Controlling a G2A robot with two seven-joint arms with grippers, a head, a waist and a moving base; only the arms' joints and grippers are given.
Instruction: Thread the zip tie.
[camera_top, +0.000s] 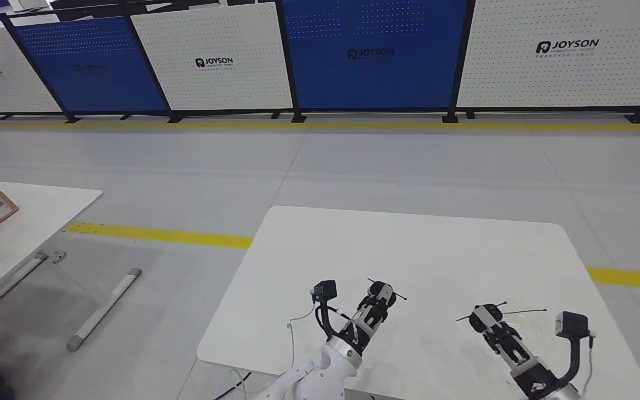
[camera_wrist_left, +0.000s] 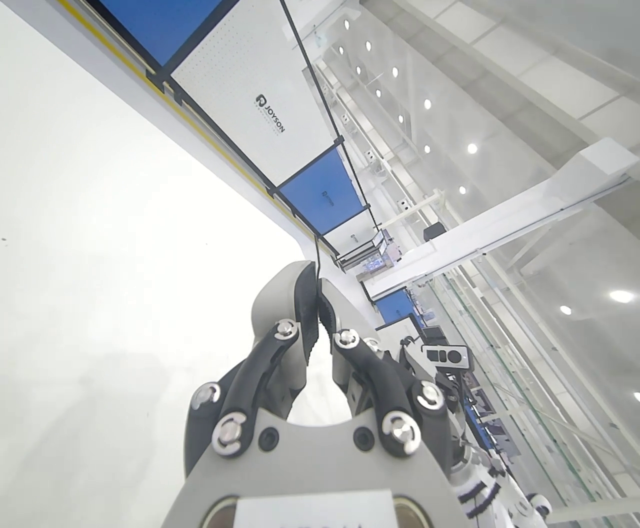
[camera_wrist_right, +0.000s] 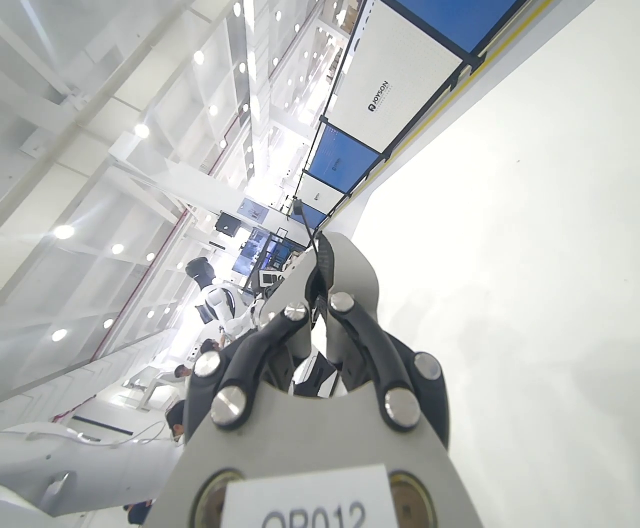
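Top view, and over the white table (camera_top: 420, 240) the left gripper (camera_top: 383, 290), clamped on a thin black strip (camera_wrist_left: 317, 255), sits well apart from the right gripper (camera_top: 483, 312), pinching the zip tie (camera_wrist_right: 309, 232) near its head (camera_wrist_right: 297, 205), so I'd close the gap slowly, tip squared to the slot.

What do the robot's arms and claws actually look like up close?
The left claw and right claw match: two curved pale grey fingers lined with black ribbed pads, worked by black link bars on shiny silver pins. A white label sits on the grey base. The arms are white with black parts, and a small black box is mounted beside each wrist.
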